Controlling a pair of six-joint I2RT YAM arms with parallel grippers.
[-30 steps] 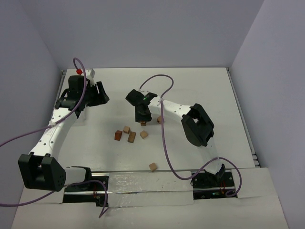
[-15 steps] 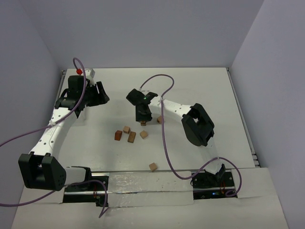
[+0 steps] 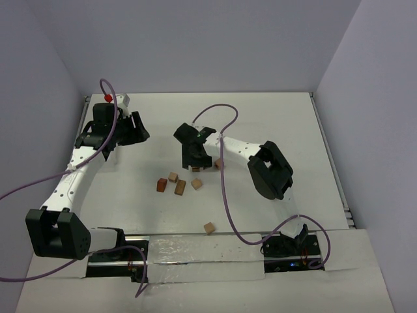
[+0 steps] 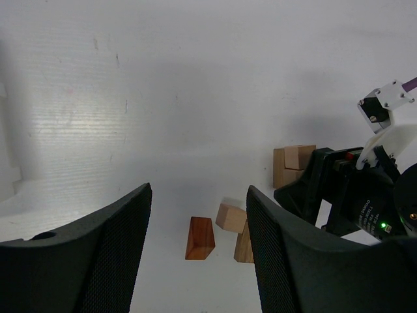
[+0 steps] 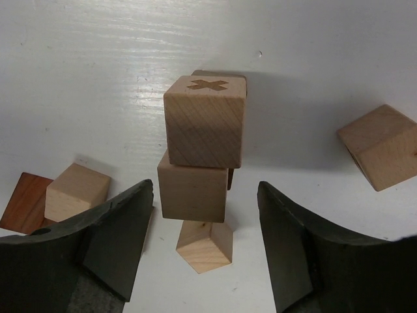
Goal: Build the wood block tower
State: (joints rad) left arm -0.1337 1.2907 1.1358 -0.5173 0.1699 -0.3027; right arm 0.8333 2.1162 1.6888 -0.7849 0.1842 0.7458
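Note:
The tower (image 5: 203, 156) stands between my right gripper's open jaws, and neither finger touches it. Its top wood block (image 5: 205, 124) carries an X mark, a tan block (image 5: 193, 192) sits under it, and a turned block (image 5: 204, 246) shows lower down. From above, my right gripper (image 3: 194, 158) hides most of the tower. Loose wood blocks lie at left (image 3: 173, 177), (image 3: 161, 185), (image 3: 180, 188), (image 3: 197, 184). My left gripper (image 3: 133, 127) hangs open and empty at the back left, far from them. Its wrist view shows a reddish block (image 4: 200, 238), a tan one (image 4: 230, 217) and the tower (image 4: 293, 166).
One block (image 3: 218, 163) lies beside the right arm's forearm, seen in the right wrist view as a tan cube (image 5: 381, 147). Another block (image 3: 209, 227) rests near the front edge. Purple cables loop over both arms. Walls close the table at left and back.
My right gripper has opened and let go of the X-marked top block, which stays on the tower. The left arm has not moved.

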